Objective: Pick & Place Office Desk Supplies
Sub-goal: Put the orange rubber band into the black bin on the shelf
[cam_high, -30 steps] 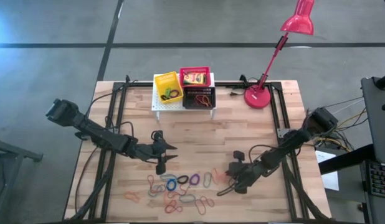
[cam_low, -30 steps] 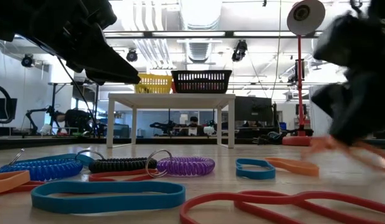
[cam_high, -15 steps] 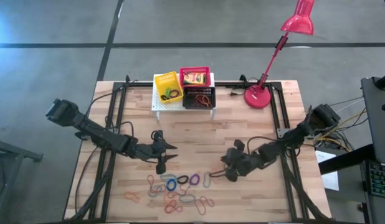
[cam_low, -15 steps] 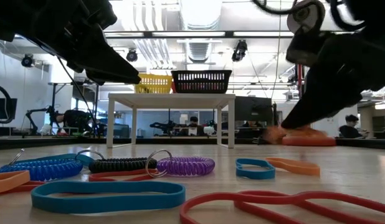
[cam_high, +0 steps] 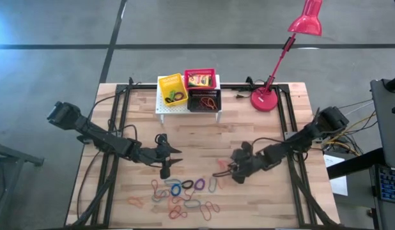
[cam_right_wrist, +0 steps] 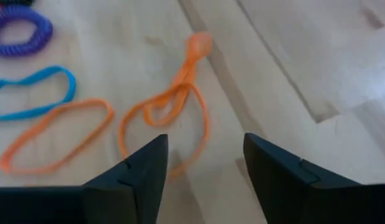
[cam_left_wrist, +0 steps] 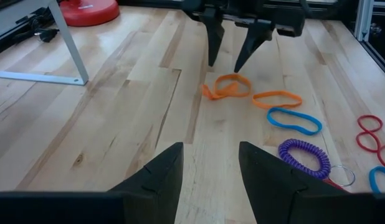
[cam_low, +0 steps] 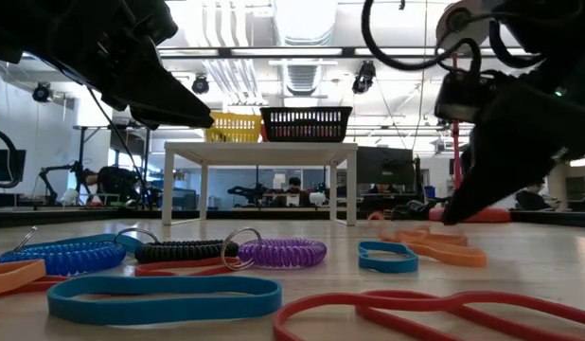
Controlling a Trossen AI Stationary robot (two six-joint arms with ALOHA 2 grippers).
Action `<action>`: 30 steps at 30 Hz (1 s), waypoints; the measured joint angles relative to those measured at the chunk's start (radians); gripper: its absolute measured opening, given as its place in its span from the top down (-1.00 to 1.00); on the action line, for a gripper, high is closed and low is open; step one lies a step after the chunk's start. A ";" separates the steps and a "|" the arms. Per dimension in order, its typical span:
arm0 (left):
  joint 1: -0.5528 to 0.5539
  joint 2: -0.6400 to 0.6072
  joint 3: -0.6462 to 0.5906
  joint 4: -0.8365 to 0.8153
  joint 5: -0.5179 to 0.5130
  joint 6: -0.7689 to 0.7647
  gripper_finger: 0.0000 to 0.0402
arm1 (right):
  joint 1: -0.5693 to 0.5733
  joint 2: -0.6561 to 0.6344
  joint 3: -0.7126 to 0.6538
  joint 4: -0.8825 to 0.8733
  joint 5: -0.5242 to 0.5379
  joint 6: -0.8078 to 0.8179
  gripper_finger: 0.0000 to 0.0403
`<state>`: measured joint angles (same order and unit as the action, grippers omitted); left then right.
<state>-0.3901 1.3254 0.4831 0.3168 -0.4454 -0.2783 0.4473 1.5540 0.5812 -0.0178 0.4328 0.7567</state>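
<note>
Jaws spread on both grippers, nothing pinched.
Right gripper (cam_left_wrist: 233,55) hangs over a twisted orange loop (cam_right_wrist: 171,109); the high view barely shows it, while the left gripper (cam_high: 164,160) waits nearby.

We see two dark, near-black arms w/ chunky jointed links & black cables looping alongside. Left gripper (cam_left_wrist: 208,180) & right gripper (cam_right_wrist: 202,177) each have two matte-black wedge fingers, tapering to tips.
</note>
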 joint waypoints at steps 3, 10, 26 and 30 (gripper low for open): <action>0.000 0.000 0.000 0.000 0.000 0.000 0.19 | 0.000 0.023 0.000 0.001 -0.019 -0.019 -0.04; 0.000 0.000 0.000 0.000 0.000 0.000 0.19 | 0.000 0.090 0.002 0.071 -0.074 -0.102 0.17; 0.000 0.000 0.000 0.000 0.000 0.000 0.19 | 0.007 -0.011 0.030 -0.020 -0.184 -0.162 0.95; 0.000 0.000 0.000 0.000 0.000 -0.001 0.19 | 0.006 -0.071 0.056 -0.059 -0.253 -0.158 0.96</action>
<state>-0.3900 1.3254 0.4831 0.3172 -0.4451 -0.2790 0.4529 1.4829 0.6370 -0.0772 0.1801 0.5986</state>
